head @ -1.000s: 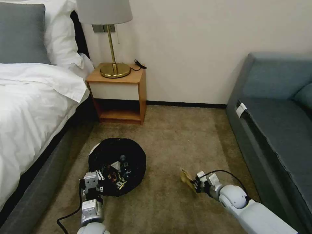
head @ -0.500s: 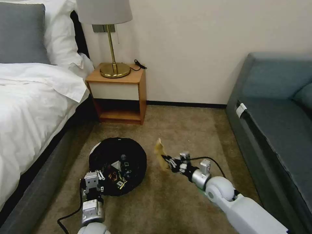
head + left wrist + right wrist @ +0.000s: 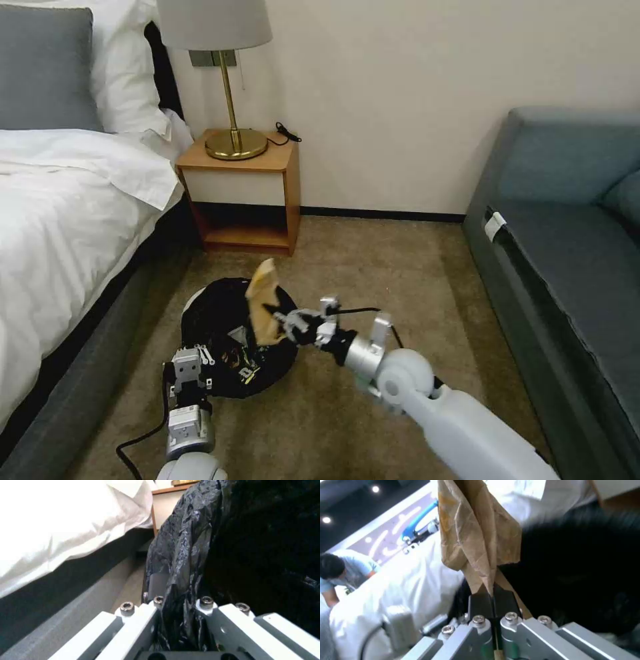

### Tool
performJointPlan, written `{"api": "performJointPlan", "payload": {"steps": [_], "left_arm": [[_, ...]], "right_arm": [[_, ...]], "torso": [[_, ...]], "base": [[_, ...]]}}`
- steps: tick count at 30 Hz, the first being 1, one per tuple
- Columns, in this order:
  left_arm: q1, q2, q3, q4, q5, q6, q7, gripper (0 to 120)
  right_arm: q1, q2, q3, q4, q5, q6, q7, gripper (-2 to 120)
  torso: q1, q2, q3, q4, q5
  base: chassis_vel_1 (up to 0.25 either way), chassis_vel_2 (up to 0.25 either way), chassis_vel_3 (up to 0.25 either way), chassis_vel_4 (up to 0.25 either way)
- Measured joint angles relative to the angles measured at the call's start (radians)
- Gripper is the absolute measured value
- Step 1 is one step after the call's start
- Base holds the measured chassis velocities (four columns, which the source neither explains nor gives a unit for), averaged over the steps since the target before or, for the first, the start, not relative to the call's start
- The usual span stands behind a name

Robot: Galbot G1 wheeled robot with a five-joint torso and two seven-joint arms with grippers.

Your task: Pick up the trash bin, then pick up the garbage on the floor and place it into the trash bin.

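Brown crumpled paper bag (image 3: 263, 301) stood pinched in the right end effector (image 3: 283, 322), whose fingers were closed tight on the bag's lower edge, holding it above the trash bin (image 3: 235, 333). That arm reached high above the carpet toward the bed. At the bin's near rim, the left end effector (image 3: 189, 375) was clamped on the black liner (image 3: 180, 562), forearm pointing straight ahead.

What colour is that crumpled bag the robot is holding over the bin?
Tan-brown paper bag, clearest in the right wrist view.
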Motion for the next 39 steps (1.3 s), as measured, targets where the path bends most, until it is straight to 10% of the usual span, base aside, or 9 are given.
{"api": "performJointPlan", "payload": {"steps": [10, 22, 39], "left_arm": [[0.017, -0.003, 0.012, -0.022, 0.019, 0.002, -0.002, 1], [0.008, -0.017, 0.023, -0.006, 0.027, 0.001, -0.021, 1], [-0.005, -0.022, -0.002, 0.031, -0.113, -0.004, -0.062, 1]], "right_arm": [[-0.008, 0.035, -0.022, -0.088, -0.112, 0.059, 0.109, 10], [-0.037, 0.008, -0.009, -0.093, -0.242, 0.085, 0.132, 62], [-0.082, -0.06, 0.1, 0.068, -0.119, 0.057, 0.151, 100]], "torso": [[0.0, 0.0, 0.0, -0.0001, 0.0], [0.0, 0.0, 0.0, -0.0001, 0.0001], [0.0, 0.0, 0.0, -0.0001, 0.0002]], "base": [[0.0, 0.0, 0.0, 0.0], [0.0, 0.0, 0.0, 0.0], [0.0, 0.0, 0.0, 0.0]]}}
